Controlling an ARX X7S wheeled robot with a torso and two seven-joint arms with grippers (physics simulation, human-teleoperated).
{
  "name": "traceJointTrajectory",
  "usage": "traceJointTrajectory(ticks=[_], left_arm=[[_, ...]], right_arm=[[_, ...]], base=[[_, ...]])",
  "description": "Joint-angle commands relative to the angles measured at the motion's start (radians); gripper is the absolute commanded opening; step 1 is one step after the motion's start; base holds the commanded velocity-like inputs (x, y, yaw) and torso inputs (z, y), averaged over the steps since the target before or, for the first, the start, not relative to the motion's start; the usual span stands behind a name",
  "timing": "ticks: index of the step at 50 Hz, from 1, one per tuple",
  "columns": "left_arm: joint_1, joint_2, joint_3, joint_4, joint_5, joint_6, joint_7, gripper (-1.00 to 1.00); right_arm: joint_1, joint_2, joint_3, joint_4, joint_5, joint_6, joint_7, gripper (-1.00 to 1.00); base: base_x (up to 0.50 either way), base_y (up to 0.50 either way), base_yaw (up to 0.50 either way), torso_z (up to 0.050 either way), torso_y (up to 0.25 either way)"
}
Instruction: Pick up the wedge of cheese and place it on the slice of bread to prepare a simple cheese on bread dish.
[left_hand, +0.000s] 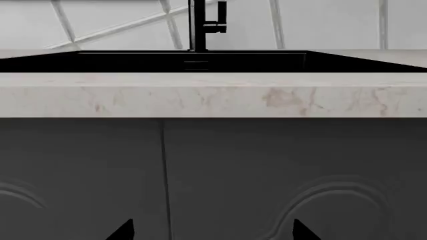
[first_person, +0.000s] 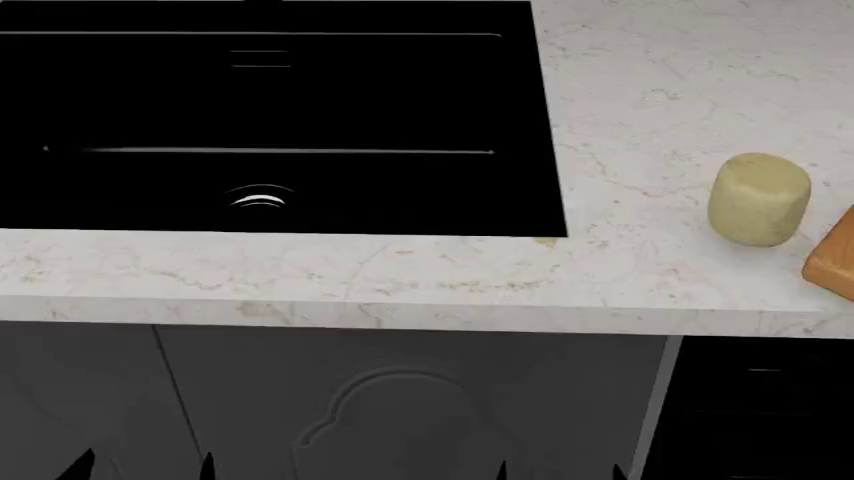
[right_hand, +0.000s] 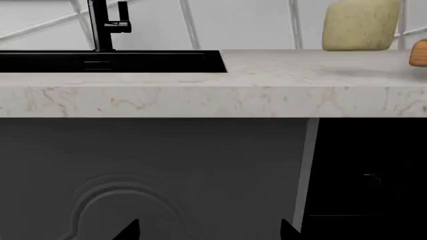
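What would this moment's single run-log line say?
stage: pre-reach | wedge of cheese: on counter, right of sink, untouched | slice of bread: out of view | left gripper: open | right gripper: open

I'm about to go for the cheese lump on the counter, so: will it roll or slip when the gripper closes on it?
The wedge of cheese looks stubby and rounded, so a sideways nudge might roll it. Its matte surface suggests fair grip. It stands free on the counter, close to the wooden board, so a push that way would probably stop there.

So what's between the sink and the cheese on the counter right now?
Only bare marble countertop. The head view shows nothing lying between the black sink and the wedge of cheese; the right wrist view agrees.
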Motion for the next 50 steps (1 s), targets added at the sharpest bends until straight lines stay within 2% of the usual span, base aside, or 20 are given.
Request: traceJointTrajectory(ticks=[1, 18, 21, 29, 40, 50], left_arm=[[0.0, -0.01, 0.011, 0.0, -0.01, 0.0, -0.011, 1.0], [-0.002, -0.057, 0.063, -0.004, -0.028, 0.046, -0.087, 1.0], [0.005, -0.067, 0.077, -0.001, -0.009, 0.071, -0.096, 1.0], [0.027, -0.086, 0.082, 0.101, -0.038, -0.014, -0.098, 1.0], [0.036, -0.137, 0.07, 0.364, -0.076, -0.185, -0.095, 1.0], [-0.075, -0.141, 0.08, 0.423, -0.068, -0.302, -0.126, 1.0]], right_arm=[[0.0, 0.009, -0.013, 0.0, 0.009, 0.0, 0.013, 1.0], [-0.005, 0.057, -0.074, -0.015, 0.04, 0.004, 0.059, 1.0], [-0.009, 0.063, -0.078, -0.029, 0.046, 0.012, 0.064, 1.0], [-0.037, 0.082, -0.083, -0.139, 0.056, 0.07, 0.085, 1.0], [-0.052, 0.121, -0.097, -0.395, 0.049, 0.246, 0.107, 1.0], [-0.001, 0.151, -0.082, -0.519, 0.093, 0.37, 0.1, 1.0]], base=[[0.0, 0.0, 0.0, 0.0, 0.0], [0.0, 0.0, 0.0, 0.0, 0.0], [0.0, 0.0, 0.0, 0.042, 0.002], [0.0, 0.0, 0.0, 0.05, 0.004], [0.0, 0.0, 0.0, 0.05, 0.004], [0.0, 0.0, 0.0, 0.05, 0.004]])
